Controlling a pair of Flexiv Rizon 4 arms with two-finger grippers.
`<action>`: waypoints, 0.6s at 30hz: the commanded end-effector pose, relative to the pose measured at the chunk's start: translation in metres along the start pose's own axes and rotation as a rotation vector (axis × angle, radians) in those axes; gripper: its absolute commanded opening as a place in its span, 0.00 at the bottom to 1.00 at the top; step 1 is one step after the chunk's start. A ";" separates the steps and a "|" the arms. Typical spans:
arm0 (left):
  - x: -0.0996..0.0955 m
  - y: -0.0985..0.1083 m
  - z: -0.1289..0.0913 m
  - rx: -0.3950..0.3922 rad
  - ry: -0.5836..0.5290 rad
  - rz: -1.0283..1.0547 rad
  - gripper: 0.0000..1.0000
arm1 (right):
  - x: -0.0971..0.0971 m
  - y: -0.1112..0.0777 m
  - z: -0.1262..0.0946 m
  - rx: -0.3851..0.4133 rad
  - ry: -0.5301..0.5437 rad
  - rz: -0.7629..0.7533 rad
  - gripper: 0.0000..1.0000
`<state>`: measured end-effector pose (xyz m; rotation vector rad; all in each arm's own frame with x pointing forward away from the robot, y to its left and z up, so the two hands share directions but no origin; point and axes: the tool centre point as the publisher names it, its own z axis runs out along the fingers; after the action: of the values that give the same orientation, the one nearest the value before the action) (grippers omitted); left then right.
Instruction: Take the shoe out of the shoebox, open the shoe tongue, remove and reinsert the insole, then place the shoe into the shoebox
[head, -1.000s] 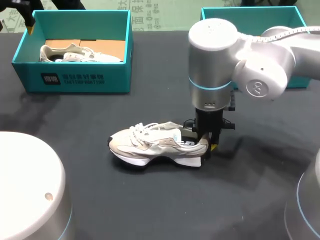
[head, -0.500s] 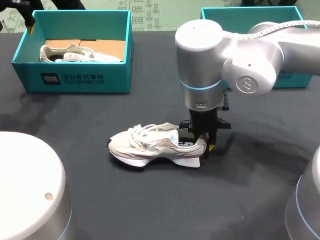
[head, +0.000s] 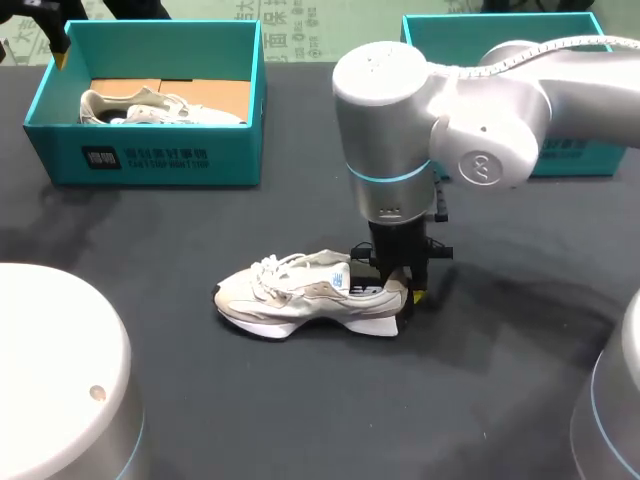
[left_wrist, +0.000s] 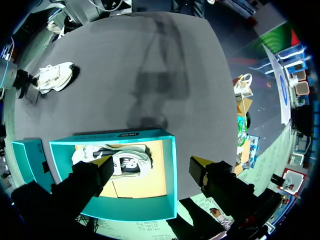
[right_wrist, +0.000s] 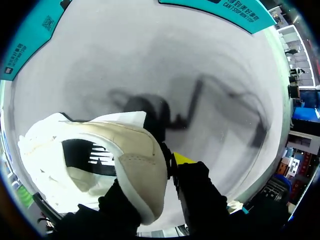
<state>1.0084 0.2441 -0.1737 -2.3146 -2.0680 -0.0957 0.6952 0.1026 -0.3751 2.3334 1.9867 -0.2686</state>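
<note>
A beige and white shoe (head: 300, 295) lies on its sole on the dark table, toe to the left. My right gripper (head: 400, 290) stands upright at its heel, shut on the heel wall. In the right wrist view one finger is inside the shoe (right_wrist: 125, 150) and the yellow-tipped finger (right_wrist: 182, 159) presses the heel from outside. A teal shoebox (head: 145, 160) at the back left holds a second shoe (head: 150, 105). My left gripper (left_wrist: 152, 165) hangs open high over that shoebox (left_wrist: 170, 180), with nothing between its fingers.
Another teal box (head: 560, 160) stands at the back right, behind my right arm. The white bases of my arms (head: 50, 380) fill the near corners. Dark table surface lies bare around the shoe.
My right arm has shifted left with the shoe's heel in its gripper, sliding the shoe a little to the left. The left arm has kept still.
</note>
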 end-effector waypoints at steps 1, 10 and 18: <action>0.000 0.000 0.000 -0.001 0.001 0.001 1.00 | 0.001 0.000 0.000 0.001 0.008 -0.005 0.33; 0.000 0.000 0.000 -0.001 0.001 0.001 1.00 | 0.002 -0.005 -0.005 -0.007 0.043 -0.022 0.47; 0.000 0.000 0.000 -0.001 0.001 0.001 1.00 | -0.004 -0.008 -0.024 -0.030 0.156 -0.055 1.00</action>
<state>1.0084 0.2441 -0.1737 -2.3146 -2.0680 -0.0957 0.6954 0.1189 -0.3607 2.3339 2.0827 -0.1473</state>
